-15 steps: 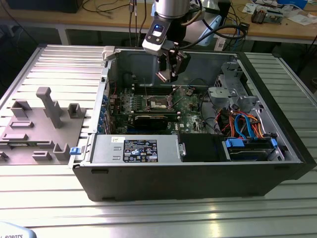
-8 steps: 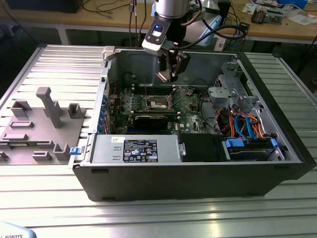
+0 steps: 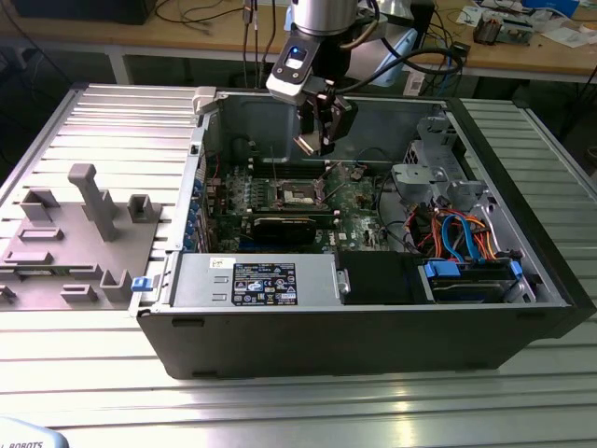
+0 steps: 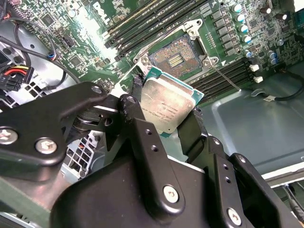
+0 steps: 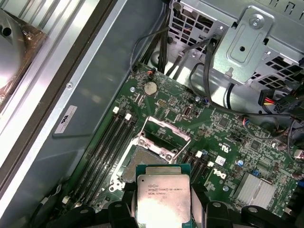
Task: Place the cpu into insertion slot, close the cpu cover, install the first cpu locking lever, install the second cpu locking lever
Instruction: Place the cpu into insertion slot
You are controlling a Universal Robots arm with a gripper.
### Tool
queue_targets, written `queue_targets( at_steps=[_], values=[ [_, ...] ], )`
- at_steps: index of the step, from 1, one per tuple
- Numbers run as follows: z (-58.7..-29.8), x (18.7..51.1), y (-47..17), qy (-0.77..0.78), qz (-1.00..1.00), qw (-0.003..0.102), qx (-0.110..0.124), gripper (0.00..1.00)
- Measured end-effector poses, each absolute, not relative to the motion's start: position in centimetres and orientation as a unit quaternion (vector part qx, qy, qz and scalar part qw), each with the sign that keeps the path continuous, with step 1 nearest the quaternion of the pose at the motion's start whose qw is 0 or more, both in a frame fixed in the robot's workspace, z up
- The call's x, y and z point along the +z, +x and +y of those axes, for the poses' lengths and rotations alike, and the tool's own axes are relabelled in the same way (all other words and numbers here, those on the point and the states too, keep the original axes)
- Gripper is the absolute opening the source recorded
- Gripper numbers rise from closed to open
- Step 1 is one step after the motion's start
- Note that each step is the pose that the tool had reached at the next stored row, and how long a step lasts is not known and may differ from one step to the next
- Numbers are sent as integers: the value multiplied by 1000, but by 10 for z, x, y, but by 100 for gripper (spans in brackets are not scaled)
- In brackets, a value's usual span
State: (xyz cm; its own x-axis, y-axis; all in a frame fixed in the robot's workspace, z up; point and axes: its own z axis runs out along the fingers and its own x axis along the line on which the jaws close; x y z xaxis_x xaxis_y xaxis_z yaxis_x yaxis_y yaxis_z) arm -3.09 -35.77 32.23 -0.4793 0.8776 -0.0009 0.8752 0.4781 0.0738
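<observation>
You have one cpu [image 4: 166, 107] [image 5: 163, 199], silvery face up, pinched by two opposite edges between the two black fingers [image 4: 135, 111] of the gripper [image 4: 166, 113] [image 3: 322, 131], which is clenched on it. The chip hangs over the motherboard [image 5: 223, 137], apart from it and near one edge of the single insertion slot [image 4: 175, 59] [image 5: 137, 164]. That slot lies bare, its contact field uncovered. One cpu cover [image 5: 159, 148] stands swung up at the slot's far side in the first wrist view.

Memory slots [image 4: 142, 23] run along both flanks of the socket. The computer case [image 3: 373, 345] is open on top, so the arm hangs in free air above the board. One drive cage [image 5: 247, 42] stands off to the side.

The cpu's face carries several lines of dark print. One white sticker [image 5: 65, 118] sits on the case wall, and one printed label [image 3: 264, 283] on the power supply.
</observation>
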Motion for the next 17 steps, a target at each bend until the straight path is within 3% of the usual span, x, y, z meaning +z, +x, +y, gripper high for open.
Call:
queue_targets(
  at_steps=[17],
  values=[
    [-358,322,-31,519,854,20,30,54]
  ],
)
